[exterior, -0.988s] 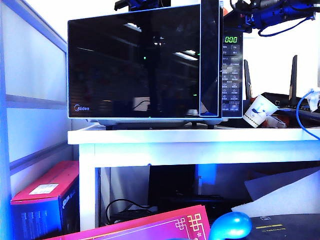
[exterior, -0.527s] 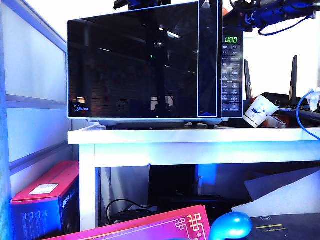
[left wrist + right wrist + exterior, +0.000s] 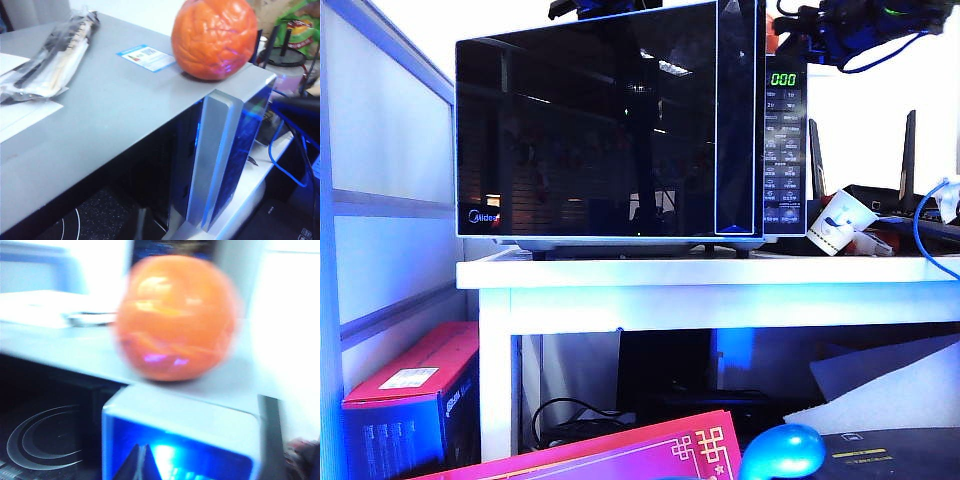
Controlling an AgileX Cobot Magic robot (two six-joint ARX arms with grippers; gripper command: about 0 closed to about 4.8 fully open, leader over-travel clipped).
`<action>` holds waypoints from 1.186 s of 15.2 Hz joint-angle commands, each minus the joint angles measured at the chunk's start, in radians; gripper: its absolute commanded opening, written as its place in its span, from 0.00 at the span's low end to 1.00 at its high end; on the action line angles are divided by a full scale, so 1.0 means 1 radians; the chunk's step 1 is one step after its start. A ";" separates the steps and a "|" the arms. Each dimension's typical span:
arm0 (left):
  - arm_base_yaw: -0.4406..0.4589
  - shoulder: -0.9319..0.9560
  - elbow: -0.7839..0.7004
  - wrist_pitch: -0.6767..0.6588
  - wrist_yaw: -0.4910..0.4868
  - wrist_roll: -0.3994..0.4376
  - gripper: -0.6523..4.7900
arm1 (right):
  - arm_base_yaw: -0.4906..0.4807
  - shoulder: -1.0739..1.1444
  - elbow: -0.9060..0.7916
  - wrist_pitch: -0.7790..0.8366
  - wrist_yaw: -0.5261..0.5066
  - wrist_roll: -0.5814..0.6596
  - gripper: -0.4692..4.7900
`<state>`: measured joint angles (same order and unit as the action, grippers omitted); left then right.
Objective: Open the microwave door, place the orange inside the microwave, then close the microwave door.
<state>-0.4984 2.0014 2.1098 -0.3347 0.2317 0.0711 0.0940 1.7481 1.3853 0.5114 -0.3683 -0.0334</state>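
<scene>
Small round orange-red fruit [image 3: 214, 37] sits on the silver microwave's [image 3: 115, 115] top at the front corner over the button panel, door ajar; probably light, smooth, roll-prone, so grip across its middle; right gripper shut, left gripper shut too.

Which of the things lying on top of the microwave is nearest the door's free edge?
The round orange-red fruit, sitting at the silver microwave top's front corner above the ajar door edge; the blue-white sticker and plastic-wrapped packet lie farther off.

Orange [image 3: 214, 37] atop silver microwave [image 3: 100, 115] — door [image 3: 590, 125] ajar
</scene>
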 commanded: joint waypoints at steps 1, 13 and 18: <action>-0.005 0.021 -0.018 -0.123 0.066 -0.019 0.11 | 0.045 -0.002 0.003 0.025 0.159 0.003 0.09; -0.005 -0.014 -0.016 -0.021 0.063 -0.023 0.11 | 0.082 0.005 0.004 0.046 -0.130 0.008 0.09; -0.005 -0.023 -0.016 -0.026 0.035 -0.023 0.11 | 0.092 0.004 0.004 0.047 -0.276 0.024 0.09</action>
<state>-0.5011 1.9831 2.0972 -0.3428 0.2718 0.0483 0.1822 1.7603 1.3853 0.5415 -0.6262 -0.0181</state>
